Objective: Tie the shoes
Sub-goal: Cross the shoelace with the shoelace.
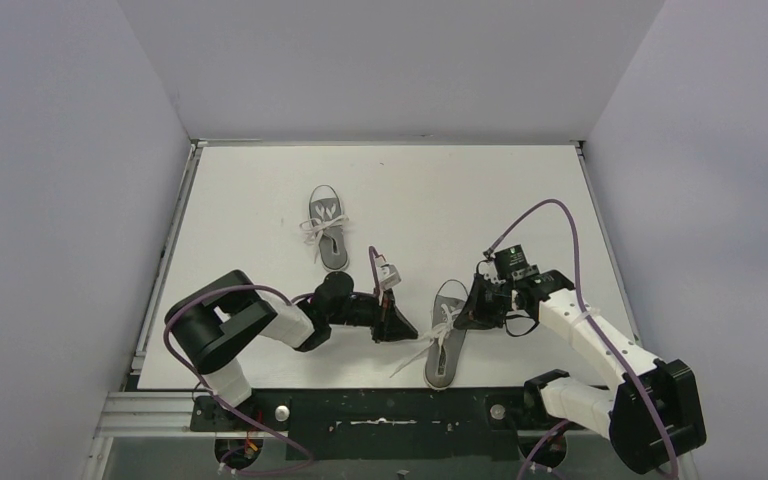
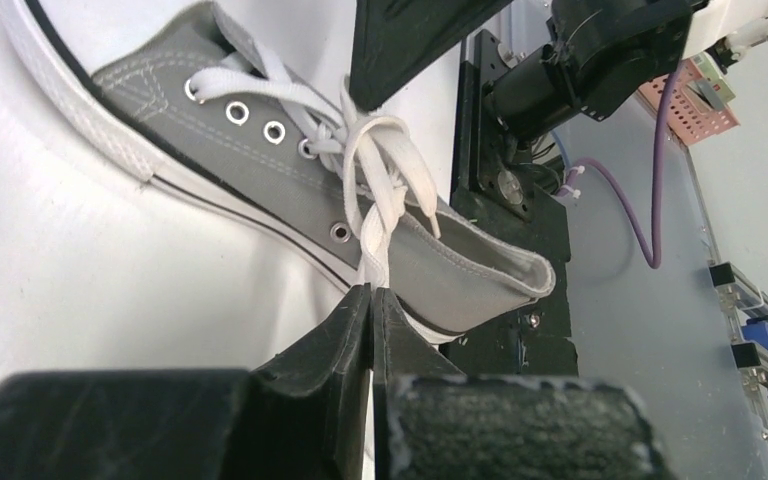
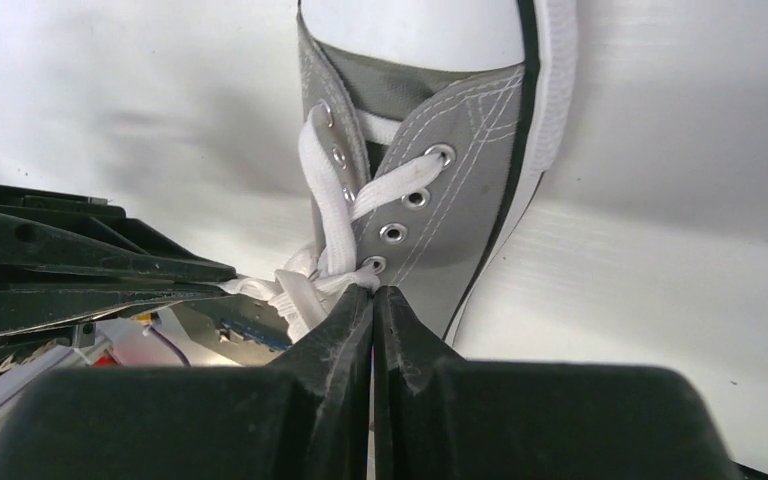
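two lace strands [image 2: 384, 190] of the shoe [image 1: 447, 348] at the table's [image 1: 260, 200] near edge were clamped in your left gripper [image 2: 371, 292] and right gripper [image 3: 373, 293], likely to cinch the knot.

One white table [image 1: 260, 200] bears two grey shoes, a near shoe [image 1: 444, 360] and a far shoe [image 1: 326, 205]. Each is threaded with one white lace, making two laces, the near lace [image 2: 385, 185] and the far lace [image 1: 317, 229]. There are two arms, a left arm [image 1: 260, 325] and a right arm [image 1: 600, 345], each with one gripper of two fingers, the left gripper [image 2: 372, 292] and the right gripper [image 3: 373, 292], four fingers in all, and two purple cables, a left cable [image 1: 260, 290] and a right cable [image 1: 550, 202].
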Controlling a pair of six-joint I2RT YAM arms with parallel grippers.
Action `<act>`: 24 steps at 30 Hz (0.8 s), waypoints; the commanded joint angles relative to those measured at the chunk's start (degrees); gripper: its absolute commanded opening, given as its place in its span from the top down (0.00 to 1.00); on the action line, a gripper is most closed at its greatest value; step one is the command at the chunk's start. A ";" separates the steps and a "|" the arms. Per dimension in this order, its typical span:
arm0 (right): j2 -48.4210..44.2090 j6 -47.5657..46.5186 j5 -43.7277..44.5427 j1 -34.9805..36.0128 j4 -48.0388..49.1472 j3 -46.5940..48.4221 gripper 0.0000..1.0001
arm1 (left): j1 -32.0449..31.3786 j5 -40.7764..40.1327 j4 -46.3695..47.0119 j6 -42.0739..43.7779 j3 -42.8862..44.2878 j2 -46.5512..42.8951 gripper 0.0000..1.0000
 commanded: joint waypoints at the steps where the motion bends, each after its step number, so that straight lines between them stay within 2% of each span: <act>1: -0.65 0.81 3.15 -0.80 4.23 -1.01 1.00 | -1.09 -2.41 -3.85 0.38 -0.13 -1.77 1.00; 7: 1.55 -3.37 -0.44 -0.84 6.58 -0.23 1.00 | -3.59 -3.52 0.46 -4.71 0.11 0.88 1.00; 13: 4.01 -7.98 -1.50 -0.86 3.61 2.02 1.00 | -4.61 -3.26 4.84 -9.13 0.09 3.63 1.00; 19: 3.55 -9.58 0.12 -1.92 1.56 2.08 1.00 | -5.07 -6.11 2.49 -9.45 -3.13 2.28 1.00; 23: 3.32 -9.65 -3.00 -1.89 2.48 2.05 1.00 | -5.03 -6.45 -4.19 -6.31 -1.28 -1.08 1.00; 24: 3.49 -9.75 -4.02 -1.88 2.66 2.05 1.00 | -4.98 -7.21 -6.60 -5.22 -0.77 -2.31 0.95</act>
